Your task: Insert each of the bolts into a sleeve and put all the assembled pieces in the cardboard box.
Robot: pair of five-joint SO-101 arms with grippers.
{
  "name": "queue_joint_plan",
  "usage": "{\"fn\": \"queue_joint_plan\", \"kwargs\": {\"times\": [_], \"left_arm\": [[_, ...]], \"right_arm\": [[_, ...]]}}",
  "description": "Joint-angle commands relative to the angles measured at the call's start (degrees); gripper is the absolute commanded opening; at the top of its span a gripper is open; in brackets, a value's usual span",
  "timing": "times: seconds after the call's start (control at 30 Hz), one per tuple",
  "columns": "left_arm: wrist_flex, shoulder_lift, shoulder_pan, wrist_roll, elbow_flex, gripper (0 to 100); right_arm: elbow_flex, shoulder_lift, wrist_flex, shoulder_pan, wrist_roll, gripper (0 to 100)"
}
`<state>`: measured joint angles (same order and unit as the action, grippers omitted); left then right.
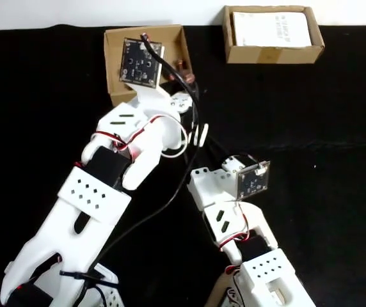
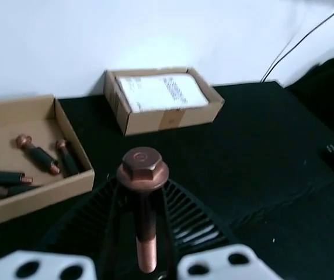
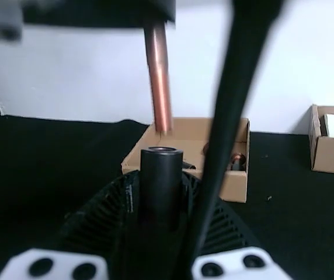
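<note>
While in left pincer (image 2: 145, 236), bolt (image 2: 143, 175) close to sleeve (image 3: 160, 181).

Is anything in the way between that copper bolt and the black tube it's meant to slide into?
Nothing visible. The tip of the bolt hangs just above the open mouth of the sleeve, with only air between them. A black cable runs beside them in the right wrist view, not between them.

Left arm (image 1: 116, 173): stretched far forward.
Left gripper (image 2: 142, 233): clamped on a bolt (image 2: 143, 175).
Right arm (image 1: 234, 220): drawn back.
Right gripper (image 3: 159, 224): clamped on an upright sleeve (image 3: 161, 175).
</note>
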<state>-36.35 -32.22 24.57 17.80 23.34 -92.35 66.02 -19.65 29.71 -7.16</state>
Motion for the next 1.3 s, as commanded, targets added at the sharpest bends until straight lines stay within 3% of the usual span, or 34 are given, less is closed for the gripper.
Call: {"fn": "queue_joint_plan", "kwargs": {"times": [0.0,0.2,0.47,1.27], "left_arm": [[-0.44,0.13,1.71,0.18,-6.29,1],[-7.82,0.31,4.09,0.09,-10.15,1],[-8.00,0.31,4.00,-2.99,-4.53,1],[-8.70,0.31,4.09,-3.08,2.77,1]], "right_arm": [[0.48,-0.22,-1.01,-0.40,-0.53,0.6],[0.48,-0.22,-1.01,-0.40,-0.44,0.6],[0.84,-0.04,-1.01,-0.40,-0.44,0.6],[0.66,-0.04,-1.01,-0.40,-0.18,0.6]]}}
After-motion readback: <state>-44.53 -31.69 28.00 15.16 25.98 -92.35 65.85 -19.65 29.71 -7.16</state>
